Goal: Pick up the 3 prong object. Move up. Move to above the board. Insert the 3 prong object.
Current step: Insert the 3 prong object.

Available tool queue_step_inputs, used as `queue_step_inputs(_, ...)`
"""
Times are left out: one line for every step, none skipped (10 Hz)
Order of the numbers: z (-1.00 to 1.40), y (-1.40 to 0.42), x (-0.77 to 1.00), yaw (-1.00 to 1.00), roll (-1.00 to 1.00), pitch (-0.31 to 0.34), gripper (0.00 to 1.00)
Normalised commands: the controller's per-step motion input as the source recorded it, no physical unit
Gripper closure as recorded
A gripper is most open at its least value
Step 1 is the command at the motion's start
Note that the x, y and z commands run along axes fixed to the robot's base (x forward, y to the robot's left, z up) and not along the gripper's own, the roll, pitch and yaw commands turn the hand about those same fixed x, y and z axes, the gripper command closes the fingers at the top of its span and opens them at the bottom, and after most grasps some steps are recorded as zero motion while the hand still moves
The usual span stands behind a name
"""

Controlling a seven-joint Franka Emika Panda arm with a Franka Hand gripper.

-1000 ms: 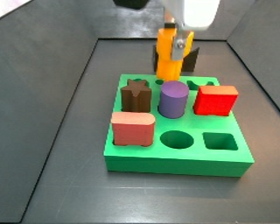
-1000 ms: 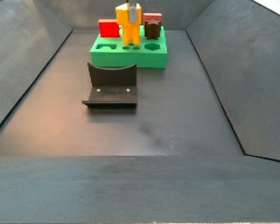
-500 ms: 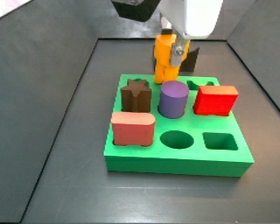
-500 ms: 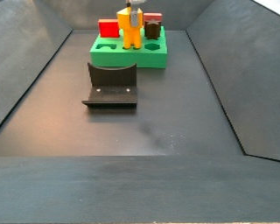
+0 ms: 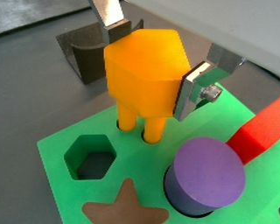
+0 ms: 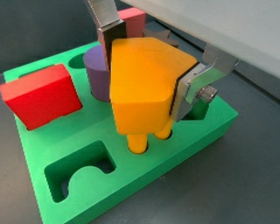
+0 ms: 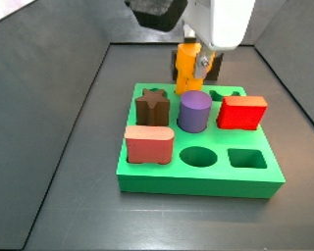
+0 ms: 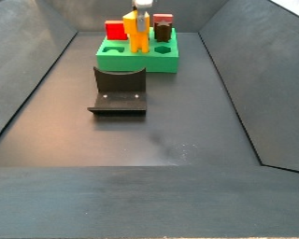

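Two silver fingers of the gripper clamp the blocky top of the 3 prong object in a wrist view, its orange legs reaching into holes in the board beside a hexagonal cut-out, with a purple cylinder and a red block nearby and a dark block behind. In a wrist view from the opposite flank, the gripper holds the 3 prong object with its legs reaching down to the green board near its edge; they have entered its holes. In a side view, the gripper holds the 3 prong object upright at the far edge of the board. In a side view from farther off, the fixture stands on the floor in front of the board and the 3 prong object.
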Motion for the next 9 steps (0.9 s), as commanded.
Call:
queue_step_inputs(-0.31, 0.0, 0.0, -0.07, 0.05, 0.0, 1.0)
queue_step_inputs(-0.32, -0.19, -0.07, -0.04, 0.12, -0.02, 1.0)
queue_step_inputs(-0.39, -0.22, -0.08, -0.04, 0.18, -0.026, 1.0)
queue_step_inputs(-0.4, -0.25, 0.0, -0.03, 0.23, 0.0, 1.0)
queue_step_inputs(-0.43, -0.21, 0.0, -0.01, 0.24, 0.0, 1.0)
queue_step_inputs(-0.53, -0.19, 0.0, 0.0, 0.25, 0.0, 1.0)
queue_step_inputs(-0.46, -0.03, 0.0, 0.0, 0.06, -0.05, 1.0)
queue_step_inputs(-0.11, 0.0, 0.0, -0.02, -0.08, -0.107, 1.0)
queue_step_inputs(0.0, 0.01, 0.0, 0.0, 0.0, 0.0, 1.0)
